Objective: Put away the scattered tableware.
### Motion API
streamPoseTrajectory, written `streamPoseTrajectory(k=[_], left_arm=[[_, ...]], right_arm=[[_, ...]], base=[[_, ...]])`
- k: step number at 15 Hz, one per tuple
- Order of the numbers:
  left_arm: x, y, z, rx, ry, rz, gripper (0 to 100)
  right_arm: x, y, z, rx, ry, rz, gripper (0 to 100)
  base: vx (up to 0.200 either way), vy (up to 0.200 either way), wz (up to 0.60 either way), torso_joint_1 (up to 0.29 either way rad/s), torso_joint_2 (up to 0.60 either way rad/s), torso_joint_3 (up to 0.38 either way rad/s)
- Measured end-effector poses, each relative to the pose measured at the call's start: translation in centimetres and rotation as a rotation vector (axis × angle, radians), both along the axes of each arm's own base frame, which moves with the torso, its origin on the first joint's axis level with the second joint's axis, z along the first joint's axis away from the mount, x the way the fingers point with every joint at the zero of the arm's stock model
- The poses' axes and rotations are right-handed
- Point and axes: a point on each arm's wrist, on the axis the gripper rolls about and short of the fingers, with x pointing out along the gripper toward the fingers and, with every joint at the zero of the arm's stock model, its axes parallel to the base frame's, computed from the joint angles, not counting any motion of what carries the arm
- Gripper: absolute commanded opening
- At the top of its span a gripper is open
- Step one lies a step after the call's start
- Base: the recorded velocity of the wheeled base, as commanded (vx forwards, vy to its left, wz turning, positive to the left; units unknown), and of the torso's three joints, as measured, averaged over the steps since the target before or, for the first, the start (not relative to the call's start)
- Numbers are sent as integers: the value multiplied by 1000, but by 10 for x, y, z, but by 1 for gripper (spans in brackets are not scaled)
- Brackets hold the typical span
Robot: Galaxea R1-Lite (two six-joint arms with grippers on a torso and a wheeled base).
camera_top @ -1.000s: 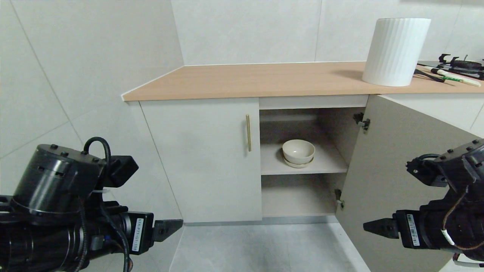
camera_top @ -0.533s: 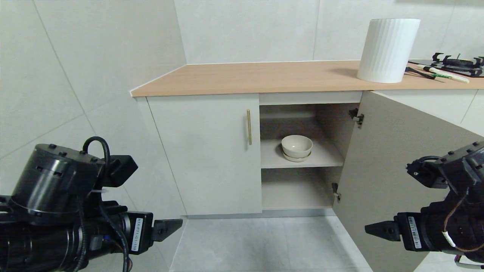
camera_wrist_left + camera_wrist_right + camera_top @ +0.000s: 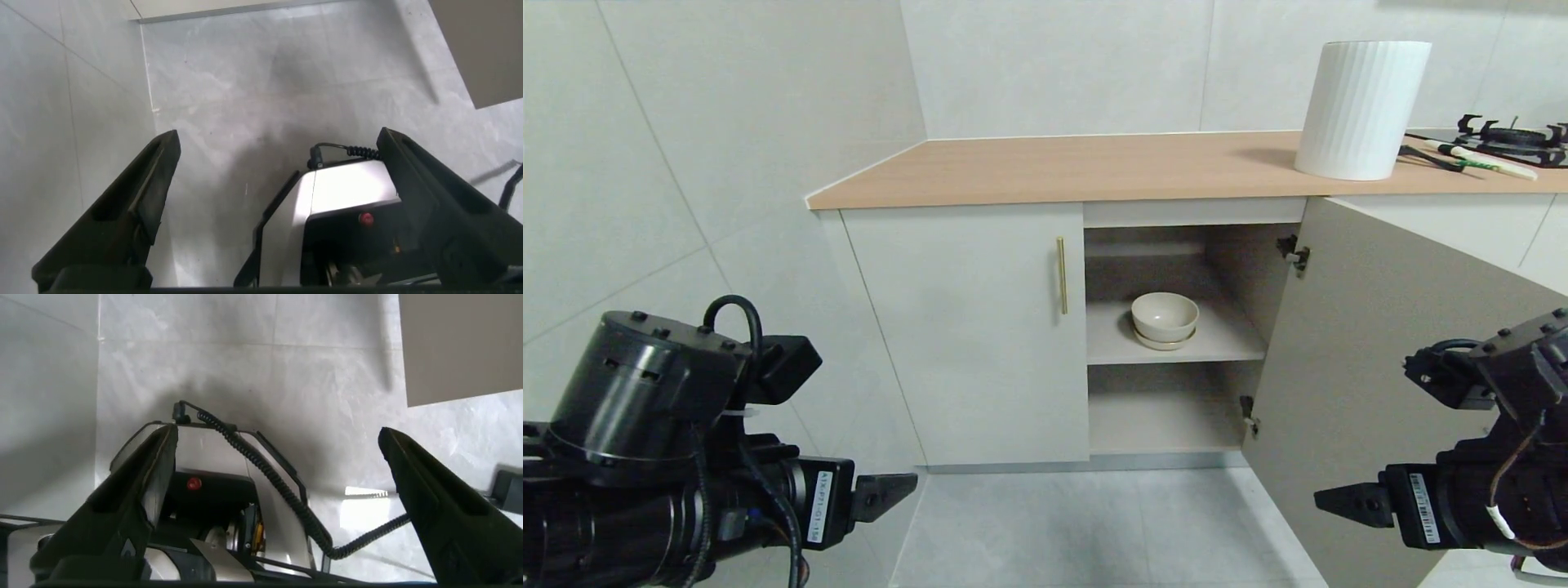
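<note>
A beige bowl (image 3: 1165, 314) sits on a small plate (image 3: 1165, 340) on the middle shelf (image 3: 1225, 343) of the open cabinet, in the head view. My left gripper (image 3: 888, 492) hangs low at the left, well short of the cabinet; its fingers (image 3: 131, 208) stand wide apart over the tiled floor with nothing between them. My right gripper (image 3: 1342, 501) hangs low at the right, beside the open cabinet door. Its fingers (image 3: 135, 490) are spread too, and it is open and empty (image 3: 278, 433).
The open right door (image 3: 1372, 359) swings out toward my right arm. The left door (image 3: 972, 327) with a brass handle (image 3: 1061, 275) is closed. On the wooden countertop (image 3: 1094, 167) stand a white ribbed cylinder (image 3: 1362, 110), some utensils (image 3: 1482, 159) and a stove burner (image 3: 1515, 135). Bare floor (image 3: 1094, 523) lies between the arms.
The whole head picture has shifted, so the camera has moved back from the cabinet. The bowl and plate stay on the shelf. Both grippers remain open, and the right one sits slightly lower.
</note>
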Motion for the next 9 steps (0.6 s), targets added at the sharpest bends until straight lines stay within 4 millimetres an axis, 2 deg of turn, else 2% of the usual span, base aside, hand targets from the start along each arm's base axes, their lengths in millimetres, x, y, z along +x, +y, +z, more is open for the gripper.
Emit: streamPoseTrajectory(k=[9], left_arm=[[1, 0, -1, 6, 0, 6, 100]], right_arm=[[-32, -20, 0, -171, 104, 140, 100]], base=[[0, -200, 0, 6, 4, 3]])
